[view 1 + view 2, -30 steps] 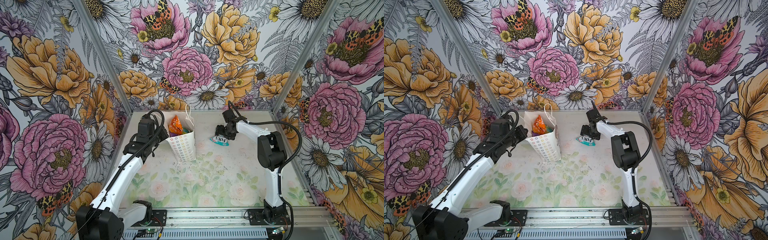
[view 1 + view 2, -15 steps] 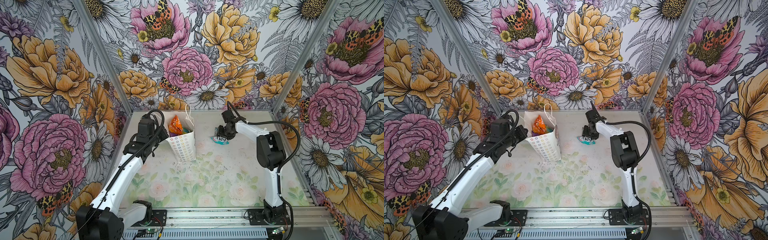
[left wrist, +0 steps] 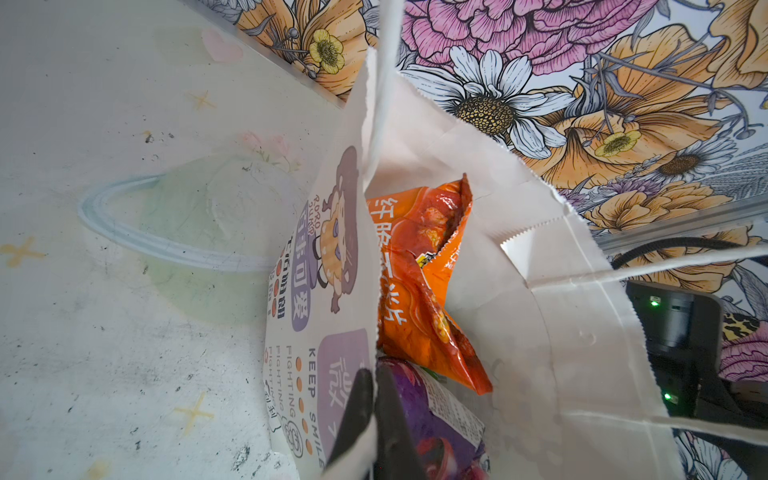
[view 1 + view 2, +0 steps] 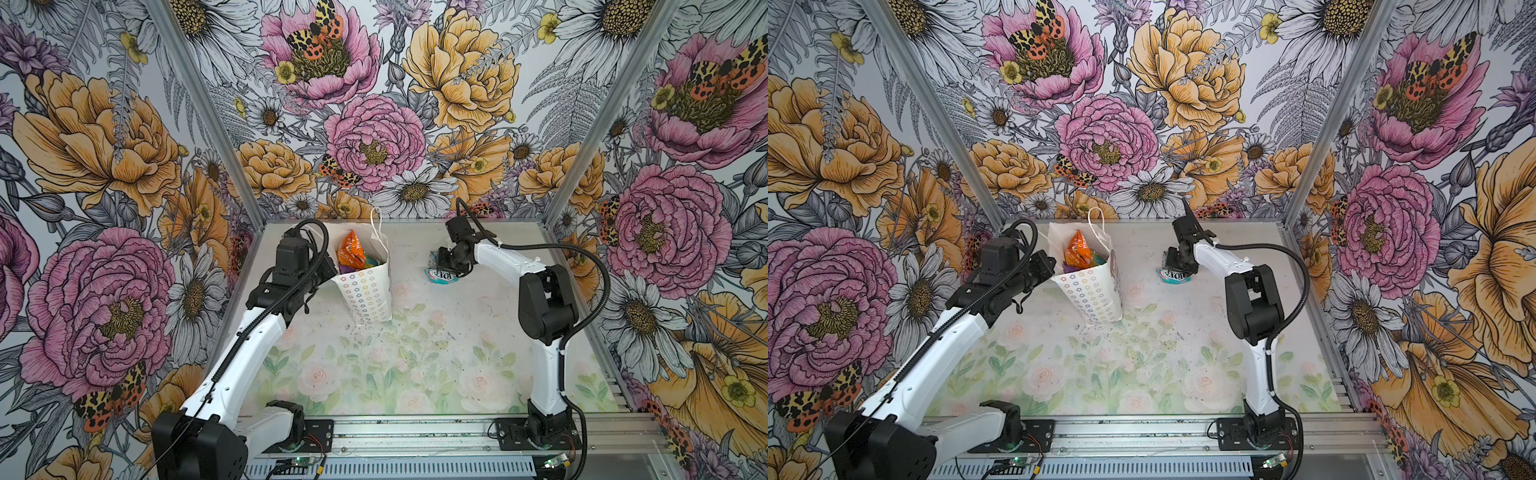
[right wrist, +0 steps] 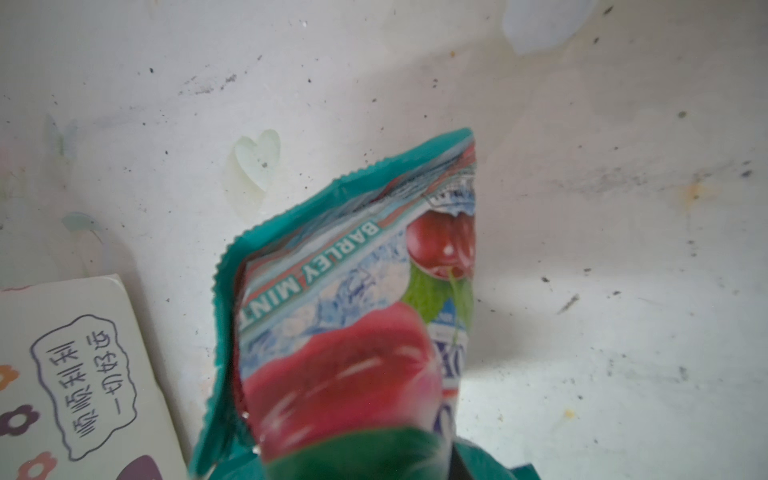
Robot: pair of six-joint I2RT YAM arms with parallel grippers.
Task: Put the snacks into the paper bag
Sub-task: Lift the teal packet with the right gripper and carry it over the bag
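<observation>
The paper bag is standing upright toward the back left of the counter with its mouth gaping open. The left pincer is squeezing tight on the rim of the bag's printed face, one black finger outside the paper and one inside. An orange packet is poking up out of the bag's mouth in both top views. In the left wrist view a purple packet is lying in the bag next to it, right beside the inner finger. Well off to the bag's right, toward the back of the counter, the right pincer is closing its grip on a teal packet printed with "BARLEY MINT" and red fruit. Its jaws are drawn in narrow on the wrapper, which is buckling up between them toward the wrist camera while part of it is resting on the counter, and the fingers themselves are hiding behind the wrapper in that close view
</observation>
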